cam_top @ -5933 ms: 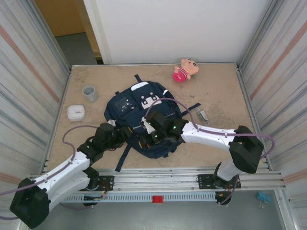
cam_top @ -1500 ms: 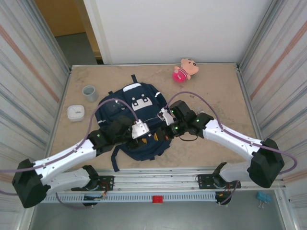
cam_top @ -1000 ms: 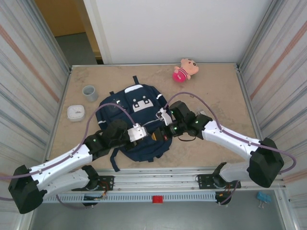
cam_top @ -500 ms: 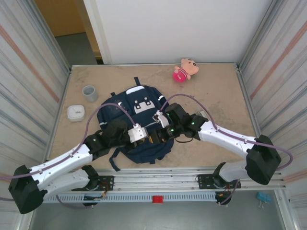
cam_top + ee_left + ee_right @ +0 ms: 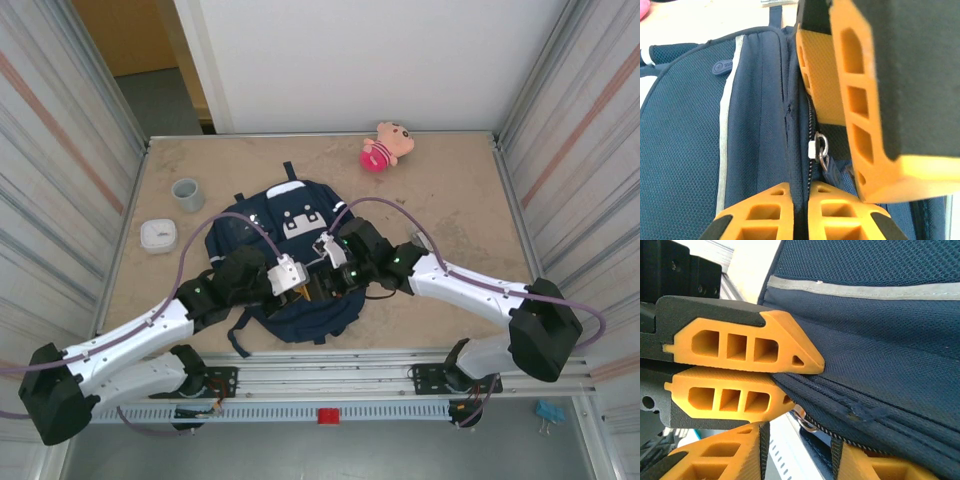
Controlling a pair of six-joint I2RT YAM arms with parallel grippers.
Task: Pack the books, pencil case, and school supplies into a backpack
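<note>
The navy backpack (image 5: pixel 290 240) lies flat on the table, white patch toward the far side. My left gripper (image 5: pixel 303 290) (image 5: pixel 800 187) is shut on the backpack's fabric edge beside the zipper, close to the metal zipper pull (image 5: pixel 819 147). My right gripper (image 5: pixel 328 283) (image 5: pixel 797 452) meets it tip to tip and stands open, the zipper pull (image 5: pixel 805 419) lying in the gap between its fingers. A slim silvery piece of the school supplies (image 5: pixel 420 238) lies partly hidden beyond my right forearm. The books and the pencil case are out of view.
A pink-and-tan plush toy (image 5: pixel 385 146) lies at the back right. A grey cup (image 5: pixel 187 194) and a white rounded box (image 5: pixel 158 235) stand left of the backpack. Metal walls close both sides, and the arms' rail runs along the near edge.
My right gripper has opened and now meets the left gripper at the backpack's near edge. The left gripper has closed on the fabric.
</note>
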